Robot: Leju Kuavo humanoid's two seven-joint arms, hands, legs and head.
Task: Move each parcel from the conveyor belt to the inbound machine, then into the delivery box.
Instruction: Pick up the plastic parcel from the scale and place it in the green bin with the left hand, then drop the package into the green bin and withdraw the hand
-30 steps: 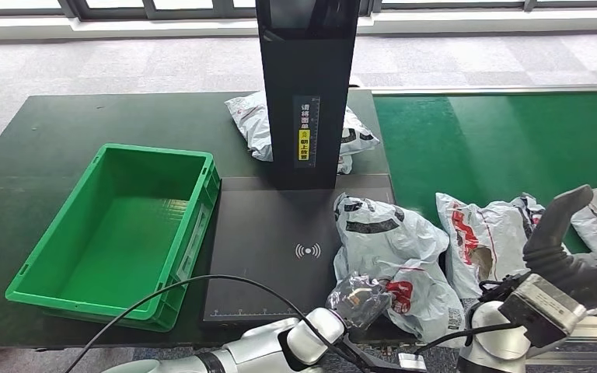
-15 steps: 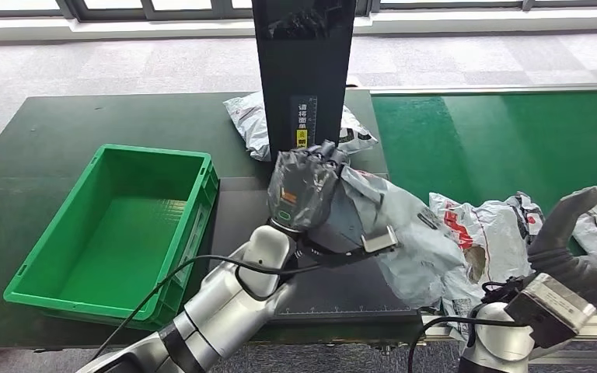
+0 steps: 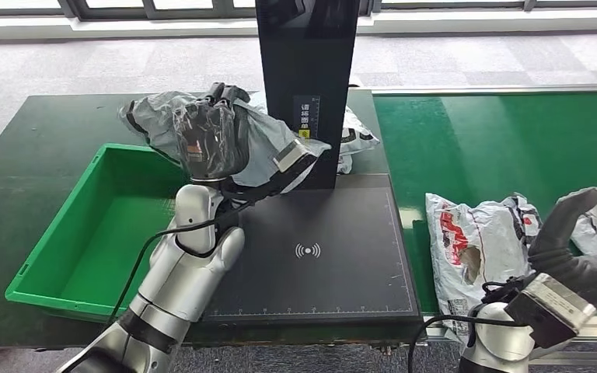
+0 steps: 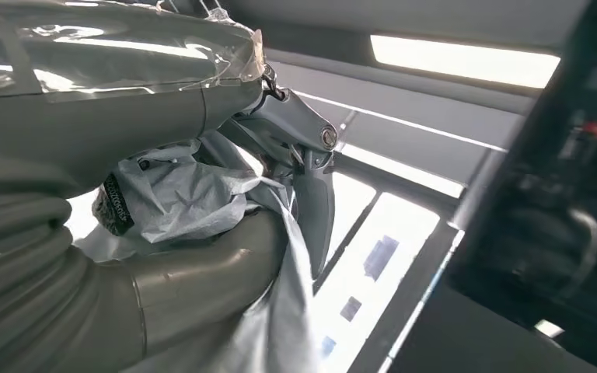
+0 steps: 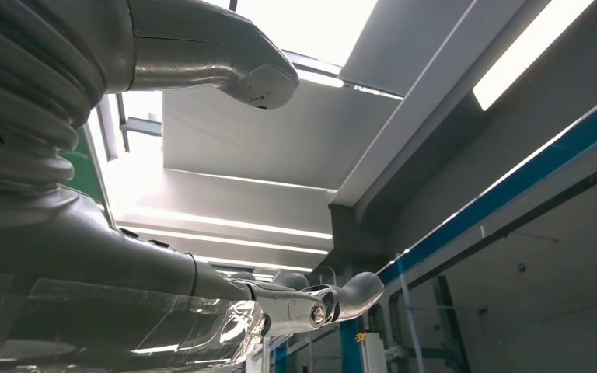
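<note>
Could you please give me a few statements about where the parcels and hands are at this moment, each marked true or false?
1. The left hand holds a grey parcel in the air. True.
2. The green crate already contains a parcel. False: nothing lies in it.
3. A parcel rests on the black scanner plate. False: the plate is bare.
4. The right hand holds nothing. True.
5. A white parcel with red print lies near the right hand. True.
</note>
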